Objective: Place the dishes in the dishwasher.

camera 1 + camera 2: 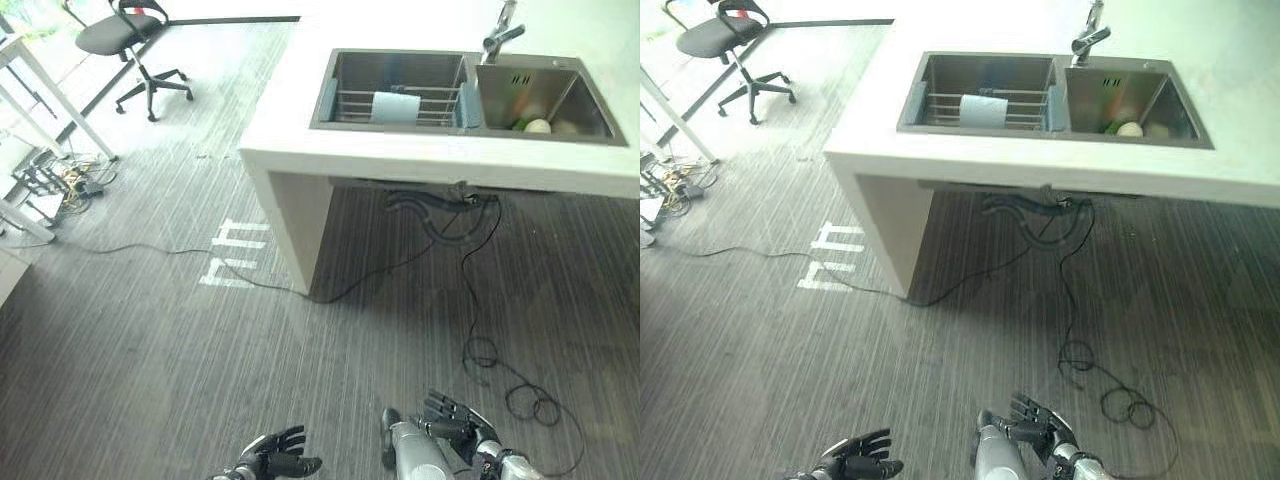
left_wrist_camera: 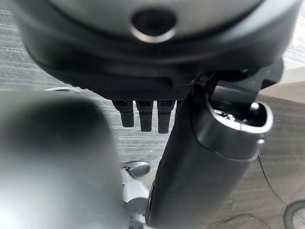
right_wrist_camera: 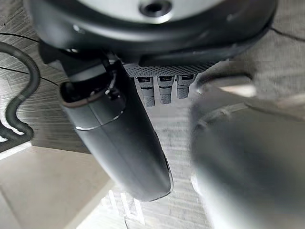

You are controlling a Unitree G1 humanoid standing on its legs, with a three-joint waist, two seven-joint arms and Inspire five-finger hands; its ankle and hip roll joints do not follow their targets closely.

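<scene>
A double steel sink is set into a white counter ahead of me. Its left basin holds a wire rack with something pale blue in it. In the right basin lie a white round vegetable and something green. Both hands hang low over the floor, well short of the counter. My left hand has relaxed fingers and holds nothing. My right hand is likewise open and empty, with its fingers straight.
A faucet rises between the basins. The counter's white side panel reaches the grey striped floor. A black office chair stands far left, near white table legs and a cable tangle. White floor marks lie left of the counter.
</scene>
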